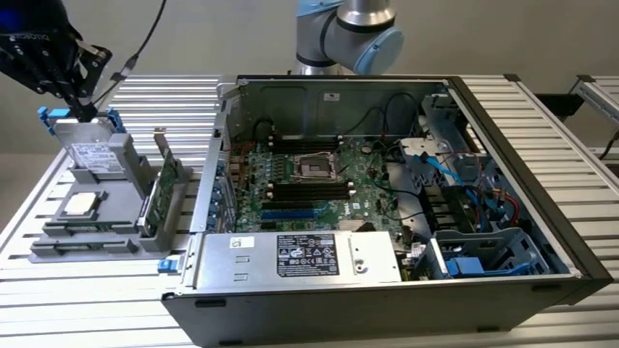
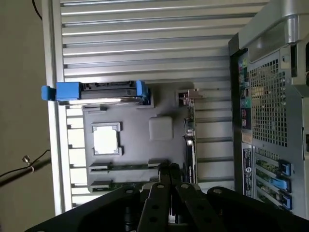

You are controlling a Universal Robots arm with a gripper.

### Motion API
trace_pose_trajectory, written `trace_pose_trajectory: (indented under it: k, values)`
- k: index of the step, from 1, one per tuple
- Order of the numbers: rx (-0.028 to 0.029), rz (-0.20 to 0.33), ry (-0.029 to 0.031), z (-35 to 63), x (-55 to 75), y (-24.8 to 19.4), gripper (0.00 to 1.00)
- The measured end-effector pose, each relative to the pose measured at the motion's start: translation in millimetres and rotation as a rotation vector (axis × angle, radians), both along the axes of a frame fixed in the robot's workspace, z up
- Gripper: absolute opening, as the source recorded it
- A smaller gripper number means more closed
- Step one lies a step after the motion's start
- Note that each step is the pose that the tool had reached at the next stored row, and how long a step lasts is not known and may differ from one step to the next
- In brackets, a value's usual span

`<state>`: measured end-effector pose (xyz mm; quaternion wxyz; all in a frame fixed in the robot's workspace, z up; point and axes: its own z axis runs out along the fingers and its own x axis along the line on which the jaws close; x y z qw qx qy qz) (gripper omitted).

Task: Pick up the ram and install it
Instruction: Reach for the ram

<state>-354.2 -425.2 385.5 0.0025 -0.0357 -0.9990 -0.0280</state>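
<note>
The fingers [image 2: 165,178] are closed together, gripping nothing, above the gray holder [image 2: 130,145] on the table [image 2: 145,43]. They hide one end of the ram [image 2: 128,166], which lies in a holder slot. A second green strip [image 2: 120,185] nearby is hard to make out. One drive [image 2: 99,94], one card [image 2: 189,135].

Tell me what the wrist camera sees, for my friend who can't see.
The gripper hangs over a gray tray where the ram sits in a slot. The tray also holds a hard drive with blue rails, and the computer case stands beside it.
</note>
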Motion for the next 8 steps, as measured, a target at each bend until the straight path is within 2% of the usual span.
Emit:
trace_pose_trajectory:
  k: [8]
  values:
    - [0.0002,0.0,0.0001,-10.6,-24.1,-17.7,0.1]
